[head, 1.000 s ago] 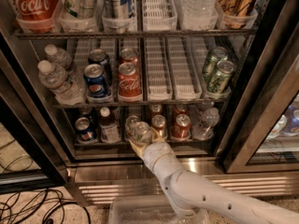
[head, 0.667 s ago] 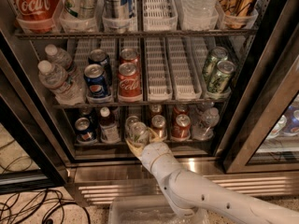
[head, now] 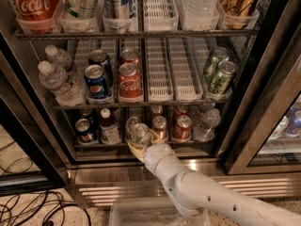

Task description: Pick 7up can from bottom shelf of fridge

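The 7up can [head: 140, 134], pale green and white with a silver top, stands at the front of the bottom shelf [head: 96, 146] of the fridge [head: 265, 91], whose door is open. My gripper [head: 144, 143] reaches in from below on a white arm. Its yellowish fingers [head: 134, 150] press against both sides of the can. A second similar can [head: 132, 123] stands right behind it.
On the bottom shelf, a Pepsi can [head: 84, 130] and a small bottle [head: 109, 126] stand to the left, with a brown can [head: 160, 126], a red can [head: 182, 127] and a water bottle [head: 207, 124] to the right. A clear bin [head: 141, 215] sits on the floor below. Cables [head: 33, 208] lie at lower left.
The gripper and the 7up can have shifted very slightly towards the shelf front; nothing else has moved.
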Robot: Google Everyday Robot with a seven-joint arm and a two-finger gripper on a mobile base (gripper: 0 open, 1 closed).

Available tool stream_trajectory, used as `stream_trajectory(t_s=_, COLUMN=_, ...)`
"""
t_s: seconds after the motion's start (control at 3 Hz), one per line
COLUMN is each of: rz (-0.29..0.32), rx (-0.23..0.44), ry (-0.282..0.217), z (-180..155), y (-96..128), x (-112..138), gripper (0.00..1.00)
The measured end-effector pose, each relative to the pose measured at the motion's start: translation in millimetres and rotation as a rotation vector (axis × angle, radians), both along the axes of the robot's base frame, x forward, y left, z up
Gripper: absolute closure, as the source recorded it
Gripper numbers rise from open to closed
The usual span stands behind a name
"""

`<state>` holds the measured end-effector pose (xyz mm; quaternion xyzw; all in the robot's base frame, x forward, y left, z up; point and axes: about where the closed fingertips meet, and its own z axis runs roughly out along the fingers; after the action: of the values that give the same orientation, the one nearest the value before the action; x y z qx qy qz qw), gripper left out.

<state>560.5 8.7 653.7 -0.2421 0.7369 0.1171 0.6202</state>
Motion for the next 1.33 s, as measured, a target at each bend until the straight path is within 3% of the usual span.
stream_trajectory(t_s=0.33, rz=0.037, rx=0.024, ry=0.045, z=0.0, y=-25.3, x=-8.0, gripper=1.0)
stream_trajectory(t_s=0.67, rz=0.087, rx=-0.004, ry=0.097, z=0.8, y=-54.7, x=-21.4, gripper=1.0)
stream_trajectory(t_s=1.0, rz=0.183, rx=-0.046, ry=0.126, z=5.2, y=-62.7, x=-37.5, gripper=1.0)
stream_trajectory(t_s=1.33, rz=0.325, rx=-0.054, ry=0.143, z=9.9, y=-48.8, x=-55.7, gripper=1.0)
